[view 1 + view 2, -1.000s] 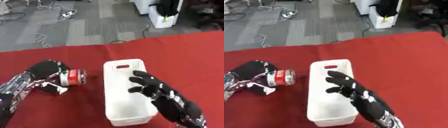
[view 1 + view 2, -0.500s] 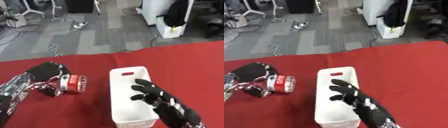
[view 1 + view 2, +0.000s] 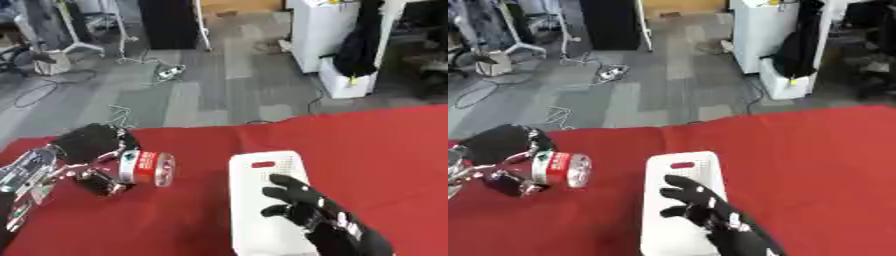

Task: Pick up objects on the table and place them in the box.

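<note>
A white slotted box [image 3: 262, 175] lies lengthwise on the red table, near the middle of the view. My left hand [image 3: 87, 150] is shut on a clear plastic bottle with a red label [image 3: 149, 169], held on its side above the cloth, left of the box. The bottle's clear end points toward the box. My right hand [image 3: 319, 220] hovers open over the near part of the box, fingers spread and pointing away from me. It hides part of the box's inside.
The red tablecloth [image 3: 385, 150] covers the whole table; its far edge runs across the middle of the view. Beyond it lies grey floor with cables [image 3: 162, 72], a white cabinet [image 3: 328, 30] and a dark stand.
The camera has tilted up, so everything sits lower in the view. My left hand still holds the bottle, which looks a little higher off the cloth. My right hand stays over the box.
</note>
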Controlling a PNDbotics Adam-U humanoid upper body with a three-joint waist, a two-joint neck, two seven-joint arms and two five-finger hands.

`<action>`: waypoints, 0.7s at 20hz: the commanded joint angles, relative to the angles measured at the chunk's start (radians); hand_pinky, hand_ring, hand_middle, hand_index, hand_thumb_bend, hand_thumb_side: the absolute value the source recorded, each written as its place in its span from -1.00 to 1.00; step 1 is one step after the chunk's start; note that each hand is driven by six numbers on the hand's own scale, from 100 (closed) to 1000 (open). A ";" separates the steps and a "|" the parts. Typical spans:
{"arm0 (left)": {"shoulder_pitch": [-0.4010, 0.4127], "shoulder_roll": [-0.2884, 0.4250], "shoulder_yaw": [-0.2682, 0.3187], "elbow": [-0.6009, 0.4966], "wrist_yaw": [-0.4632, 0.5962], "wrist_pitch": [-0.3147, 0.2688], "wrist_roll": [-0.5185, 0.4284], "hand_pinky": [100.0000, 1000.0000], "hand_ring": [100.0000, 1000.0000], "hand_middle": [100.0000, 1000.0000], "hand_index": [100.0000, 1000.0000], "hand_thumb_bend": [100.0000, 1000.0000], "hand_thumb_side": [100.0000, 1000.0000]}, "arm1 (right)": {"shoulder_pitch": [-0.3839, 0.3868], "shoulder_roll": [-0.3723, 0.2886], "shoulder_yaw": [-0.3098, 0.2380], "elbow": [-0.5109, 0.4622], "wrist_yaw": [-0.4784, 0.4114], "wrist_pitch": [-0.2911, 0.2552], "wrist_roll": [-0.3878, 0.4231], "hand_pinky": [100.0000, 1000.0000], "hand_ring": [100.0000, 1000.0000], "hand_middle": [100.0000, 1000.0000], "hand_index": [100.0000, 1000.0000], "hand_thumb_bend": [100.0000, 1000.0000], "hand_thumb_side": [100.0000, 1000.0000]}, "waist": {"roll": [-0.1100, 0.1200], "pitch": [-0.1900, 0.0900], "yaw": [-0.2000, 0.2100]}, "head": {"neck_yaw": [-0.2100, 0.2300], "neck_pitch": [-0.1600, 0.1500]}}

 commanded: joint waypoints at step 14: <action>-0.076 0.004 -0.011 -0.050 0.192 0.031 -0.070 -1.00 -0.89 -0.71 -0.33 -0.78 -1.00 | 0.017 0.033 -0.006 0.009 0.015 -0.037 0.007 0.65 0.89 0.97 0.82 -0.12 1.00 | -0.011 -0.071 -0.016 | 0.002 -0.008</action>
